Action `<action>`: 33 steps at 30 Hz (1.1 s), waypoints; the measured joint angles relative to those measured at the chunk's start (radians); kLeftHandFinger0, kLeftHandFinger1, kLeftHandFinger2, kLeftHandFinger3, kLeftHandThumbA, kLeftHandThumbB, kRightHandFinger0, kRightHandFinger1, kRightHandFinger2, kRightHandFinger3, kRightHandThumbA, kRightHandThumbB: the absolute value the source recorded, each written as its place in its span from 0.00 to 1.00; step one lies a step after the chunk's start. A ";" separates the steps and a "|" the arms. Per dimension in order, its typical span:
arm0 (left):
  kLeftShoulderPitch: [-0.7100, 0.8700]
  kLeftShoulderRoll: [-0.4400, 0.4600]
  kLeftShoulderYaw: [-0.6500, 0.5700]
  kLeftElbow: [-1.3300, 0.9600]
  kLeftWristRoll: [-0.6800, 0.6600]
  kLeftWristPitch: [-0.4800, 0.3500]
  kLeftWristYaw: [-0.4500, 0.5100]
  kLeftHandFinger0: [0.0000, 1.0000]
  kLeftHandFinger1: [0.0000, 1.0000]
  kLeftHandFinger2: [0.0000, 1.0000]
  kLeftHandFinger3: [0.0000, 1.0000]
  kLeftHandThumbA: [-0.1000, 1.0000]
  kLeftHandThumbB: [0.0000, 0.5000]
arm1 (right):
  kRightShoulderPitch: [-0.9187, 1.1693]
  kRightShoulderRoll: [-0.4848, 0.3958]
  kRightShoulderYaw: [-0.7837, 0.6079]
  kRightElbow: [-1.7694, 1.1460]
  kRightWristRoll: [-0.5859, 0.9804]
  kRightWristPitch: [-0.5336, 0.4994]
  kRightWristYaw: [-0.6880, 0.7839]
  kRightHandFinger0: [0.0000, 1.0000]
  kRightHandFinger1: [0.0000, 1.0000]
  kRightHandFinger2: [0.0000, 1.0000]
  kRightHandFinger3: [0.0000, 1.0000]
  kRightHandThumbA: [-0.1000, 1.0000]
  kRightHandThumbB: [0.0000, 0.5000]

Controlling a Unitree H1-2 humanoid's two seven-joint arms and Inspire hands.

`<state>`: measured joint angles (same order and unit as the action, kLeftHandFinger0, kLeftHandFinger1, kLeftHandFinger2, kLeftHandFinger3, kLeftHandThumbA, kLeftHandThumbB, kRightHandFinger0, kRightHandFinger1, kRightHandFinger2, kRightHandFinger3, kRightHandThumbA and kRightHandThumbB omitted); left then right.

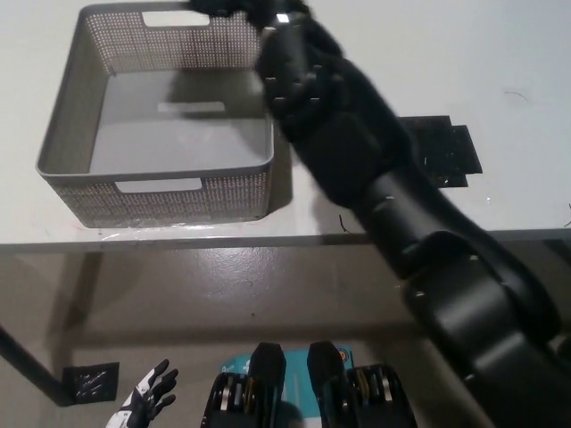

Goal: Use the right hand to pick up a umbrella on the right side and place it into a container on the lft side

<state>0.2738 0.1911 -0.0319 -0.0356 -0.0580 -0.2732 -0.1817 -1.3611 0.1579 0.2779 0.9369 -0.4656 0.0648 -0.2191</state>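
One arm reaches over basket (156, 134) far rim; right hand (234, 7) cropped, grip can't tell — umbrella unseen, could drop outside.

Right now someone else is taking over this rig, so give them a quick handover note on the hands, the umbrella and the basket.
Right hand: over the basket's far right corner, mostly cut off by the picture's top edge; grip cannot be told.
Left hand: open, resting low at left.
Umbrella: not clearly seen; none on the table's right side, none on the basket floor.
Left: confirm the umbrella is in hand, lower it into the basket, release.
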 measured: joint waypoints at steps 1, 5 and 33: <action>0.001 0.000 -0.001 0.000 0.000 0.000 0.000 1.00 1.00 1.00 1.00 1.00 0.08 | -0.007 0.013 0.001 0.023 0.000 0.000 -0.003 0.00 0.12 0.60 0.60 0.00 0.42; 0.006 0.000 -0.002 -0.002 0.001 -0.001 0.000 1.00 1.00 1.00 1.00 1.00 0.12 | -0.021 0.067 0.016 0.155 -0.001 -0.005 -0.019 0.00 0.09 0.57 0.57 0.00 0.42; -0.044 0.021 -0.069 -0.053 0.055 0.028 -0.015 1.00 1.00 1.00 1.00 1.00 0.12 | 0.050 -0.025 0.091 0.328 0.001 0.006 0.160 1.00 1.00 1.00 1.00 1.00 0.93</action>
<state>0.2301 0.2125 -0.1007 -0.0888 -0.0032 -0.2451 -0.1968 -1.3115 0.1324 0.3689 1.2651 -0.4651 0.0712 -0.0591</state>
